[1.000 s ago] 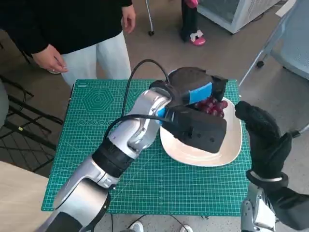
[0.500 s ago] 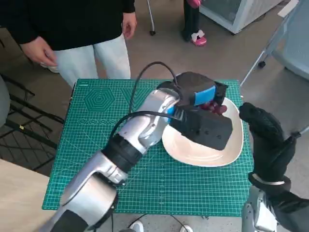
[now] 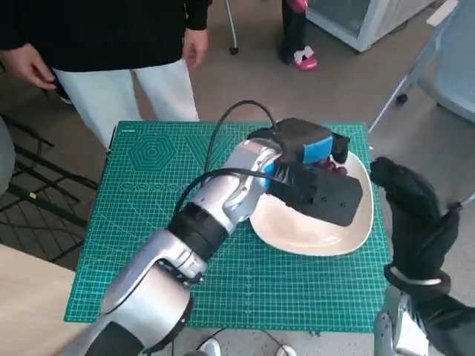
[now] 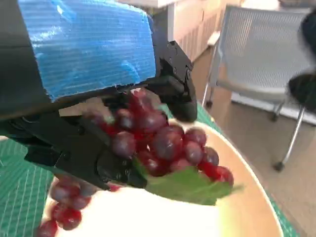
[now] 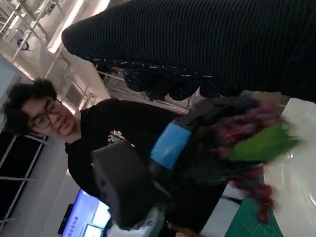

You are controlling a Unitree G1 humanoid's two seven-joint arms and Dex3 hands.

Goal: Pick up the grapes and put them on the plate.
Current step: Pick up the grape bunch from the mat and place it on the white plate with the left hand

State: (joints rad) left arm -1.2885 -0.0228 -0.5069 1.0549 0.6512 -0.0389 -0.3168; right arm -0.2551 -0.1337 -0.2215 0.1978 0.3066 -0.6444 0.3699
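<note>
My left hand [image 3: 308, 152] holds a bunch of red grapes [image 4: 158, 143] with a green leaf [image 4: 190, 185] over the white plate [image 3: 338, 241], near its far rim. In the left wrist view the black fingers [image 4: 79, 153] grip the bunch and a few grapes hang down towards the plate [image 4: 247, 212]. In the head view only a few grapes [image 3: 332, 168] peek out beside the hand. The right wrist view shows the left hand [image 5: 170, 140] with the grapes [image 5: 242, 128] and leaf above the plate [image 5: 291, 173]. My gloved right hand [image 3: 412, 211] is raised beside the plate's right edge, holding nothing, fingers loosely extended.
The plate lies on a green cutting mat [image 3: 148, 193] covering the small table. A person in a black top and white trousers [image 3: 126, 81] stands at the table's far side. A grey chair [image 3: 445, 67] stands at the far right.
My left hand has carried the grapes a little farther right over the plate's far rim. The person's hands have shifted at the far side. The right hand has barely moved.
</note>
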